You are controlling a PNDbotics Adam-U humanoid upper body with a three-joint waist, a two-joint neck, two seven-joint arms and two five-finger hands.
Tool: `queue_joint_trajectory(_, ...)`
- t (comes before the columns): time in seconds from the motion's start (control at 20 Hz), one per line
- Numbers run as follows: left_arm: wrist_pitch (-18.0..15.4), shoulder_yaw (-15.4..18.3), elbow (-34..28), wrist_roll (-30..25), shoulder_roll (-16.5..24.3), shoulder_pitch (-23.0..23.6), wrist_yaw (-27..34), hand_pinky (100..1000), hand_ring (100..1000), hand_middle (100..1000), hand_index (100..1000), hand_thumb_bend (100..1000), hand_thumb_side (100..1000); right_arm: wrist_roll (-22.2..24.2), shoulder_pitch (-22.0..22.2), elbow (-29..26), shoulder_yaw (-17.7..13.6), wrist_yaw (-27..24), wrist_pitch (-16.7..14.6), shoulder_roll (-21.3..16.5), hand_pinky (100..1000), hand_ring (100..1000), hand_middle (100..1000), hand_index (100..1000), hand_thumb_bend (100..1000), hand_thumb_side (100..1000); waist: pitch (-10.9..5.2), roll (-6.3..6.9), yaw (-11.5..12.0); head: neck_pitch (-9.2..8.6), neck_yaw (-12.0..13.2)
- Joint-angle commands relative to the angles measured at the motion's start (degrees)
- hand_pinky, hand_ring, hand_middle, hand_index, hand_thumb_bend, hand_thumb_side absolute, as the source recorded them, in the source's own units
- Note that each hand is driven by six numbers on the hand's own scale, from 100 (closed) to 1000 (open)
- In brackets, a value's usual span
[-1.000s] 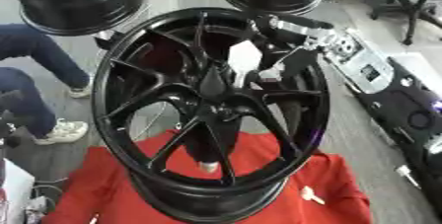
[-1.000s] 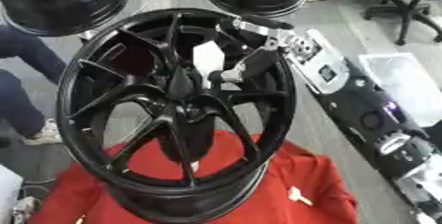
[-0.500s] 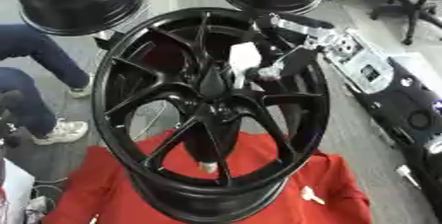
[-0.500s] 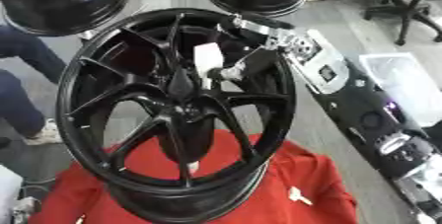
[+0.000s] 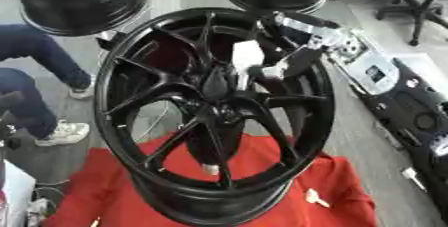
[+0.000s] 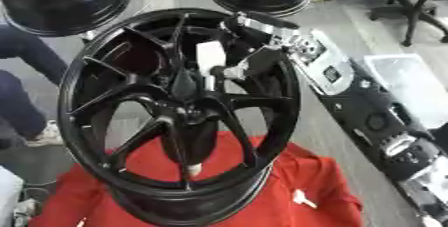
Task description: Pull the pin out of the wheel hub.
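Reached in from upper right: right robot hand (image 5: 278, 66), fingers curled round white pin (image 5: 246, 56) just above centre of black wheel hub (image 5: 214, 83). Pin's long axis ran roughly upright (slightly tilted). Left robot hand nowhere seen. Red cloth (image 5: 346, 186) lay beneath.

No legible text or labels anywhere
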Motion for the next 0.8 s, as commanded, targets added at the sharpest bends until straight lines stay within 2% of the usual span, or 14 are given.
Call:
queue_joint_trajectory(0.05,0.0,-0.1,-0.7,0.0,0.5,-0.4,0.0,696,952,775,686,233,861,-1.6,-1.9,-1.6,-1.4,-1.1,0.4,-1.3,742,617,401,503,213,264,-0.79,0.05,0.0,-0.12,-0.1)
queue_joint_trajectory(0.1,0.0,-0.1,-0.7,0.0,0.6,-0.4,0.0,696,952,775,686,231,861,-1.9,-2.2,-1.8,-1.5,-1.4,0.6,-1.4,742,617,401,503,266,199,-0.80,0.04,0.0,-0.12,-0.1)
queue_joint_trajectory(0.5,0.0,-0.1,-0.5,0.0,0.7,-0.4,0.0,696,952,775,686,231,861,-4.2,-5.4,-4.4,-3.4,-3.9,2.0,-3.9,741,615,400,501,265,214,-1.05,-0.16,-0.1,-0.12,0.0)
queue_joint_trajectory(0.8,0.1,0.0,-0.5,0.0,0.9,-0.2,-0.1,697,951,774,686,232,862,-7.4,-9.7,-6.2,-6.9,-8.3,3.5,-8.5,741,613,399,499,260,225,-1.29,-0.45,-0.6,-0.12,0.4)
